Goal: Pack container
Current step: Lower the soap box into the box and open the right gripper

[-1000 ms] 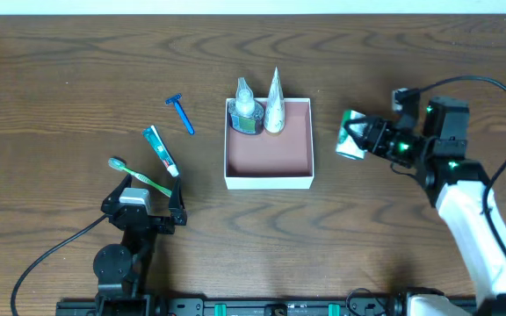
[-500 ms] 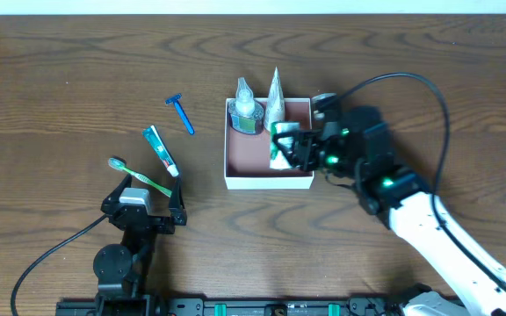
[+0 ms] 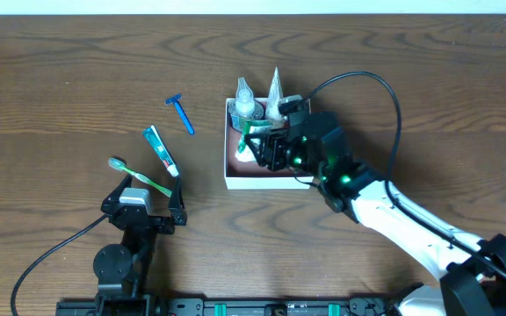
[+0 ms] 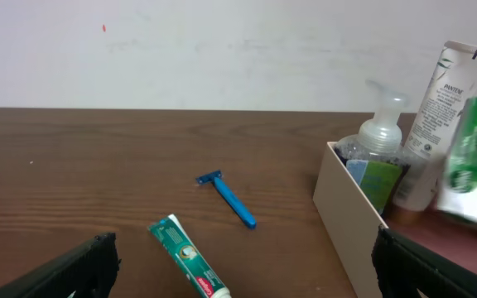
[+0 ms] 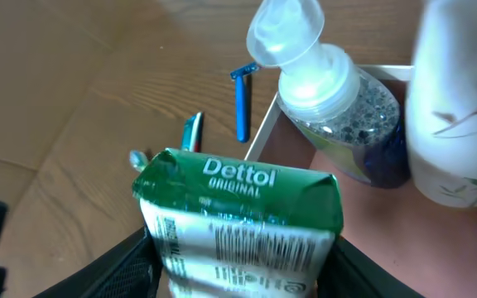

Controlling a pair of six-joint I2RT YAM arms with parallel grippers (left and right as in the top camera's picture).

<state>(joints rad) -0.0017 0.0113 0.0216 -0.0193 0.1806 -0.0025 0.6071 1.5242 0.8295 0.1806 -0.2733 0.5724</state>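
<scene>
Our right arm stretches from the lower right corner of the surface (image 3: 60,70) in a long diagonal, its white forearm low over the wood and its wrist bent in over the container (image 3: 244,183). The right hand (image 3: 260,147) hangs above the left half of the box, its fingers on either side of a green-and-white soap packet (image 5: 238,215), which it grips upright with the printed face towards the wrist camera. From the left wrist view the packet shows as a blur at the level of the box rim; we cannot tell whether it touches the floor of the box.

The container sits near the middle of the surface. A pump bottle (image 5: 338,108) and a white tube (image 3: 275,96) stand upright in its far left corner, just beyond the packet.

Our left arm stays folded at the near left edge, pointing away from us. The left hand (image 3: 144,200) has its fingers spread wide and holds nothing. A toothbrush (image 3: 139,177) lies just ahead of it, then a toothpaste tube (image 3: 160,149), then a blue razor (image 3: 181,113) farther off.
</scene>
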